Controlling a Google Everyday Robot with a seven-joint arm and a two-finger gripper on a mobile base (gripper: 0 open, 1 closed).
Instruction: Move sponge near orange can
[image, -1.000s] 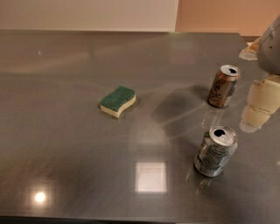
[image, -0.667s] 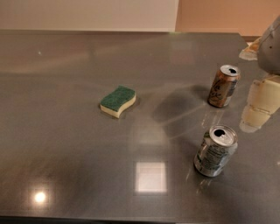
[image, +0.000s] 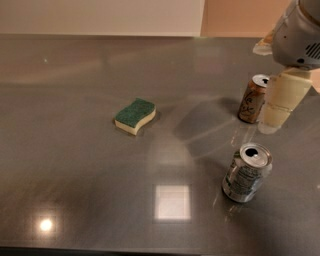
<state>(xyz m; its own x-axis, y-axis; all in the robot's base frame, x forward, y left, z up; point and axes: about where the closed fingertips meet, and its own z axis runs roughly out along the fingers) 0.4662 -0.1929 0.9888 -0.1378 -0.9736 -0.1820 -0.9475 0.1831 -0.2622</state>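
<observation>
The sponge, dark green on top with pale yellow foam below, lies flat on the grey table left of centre. The orange can, copper with dark script and a silver top, stands upright at the right. My gripper hangs from the white arm at the upper right. It is just right of the orange can, overlaps the can's right edge in the view, and is far from the sponge. Nothing shows in its hold.
A silver-grey can with green print stands upright in front of the orange can, toward the near right. The grey table reflects bright lights near the front. A pale wall runs behind the far edge.
The gripper has shifted a little to the left and up in the view, closer to the orange can. The sponge and both cans have not moved.
</observation>
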